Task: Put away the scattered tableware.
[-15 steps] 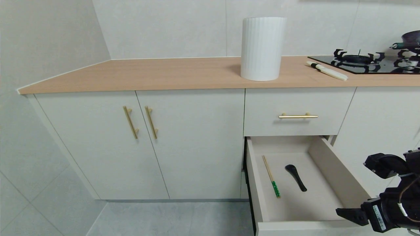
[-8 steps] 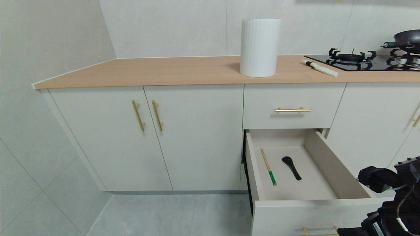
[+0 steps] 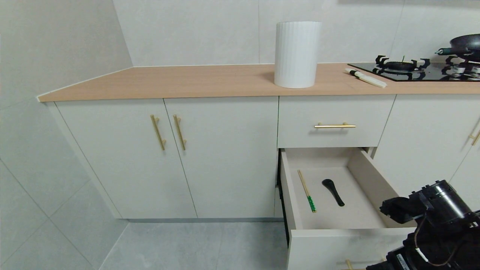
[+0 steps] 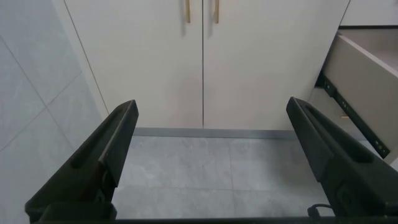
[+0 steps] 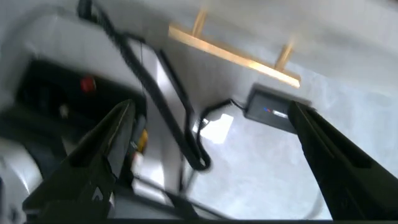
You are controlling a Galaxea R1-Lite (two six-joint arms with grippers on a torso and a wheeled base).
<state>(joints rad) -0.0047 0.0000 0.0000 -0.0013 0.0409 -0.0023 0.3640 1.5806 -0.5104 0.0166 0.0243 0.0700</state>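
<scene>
Wooden chopsticks with green tips [image 3: 306,190] and a black spoon [image 3: 333,192] lie side by side, not touching, in the open pale drawer [image 3: 369,183] at the head view's lower right. The left tool [image 4: 211,109] is spread and empty before the closed cabinet doors [image 4: 249,62]. The right tool [image 5: 211,112] is spread, empty, facing a brass bar handle [image 5: 235,56].
</scene>
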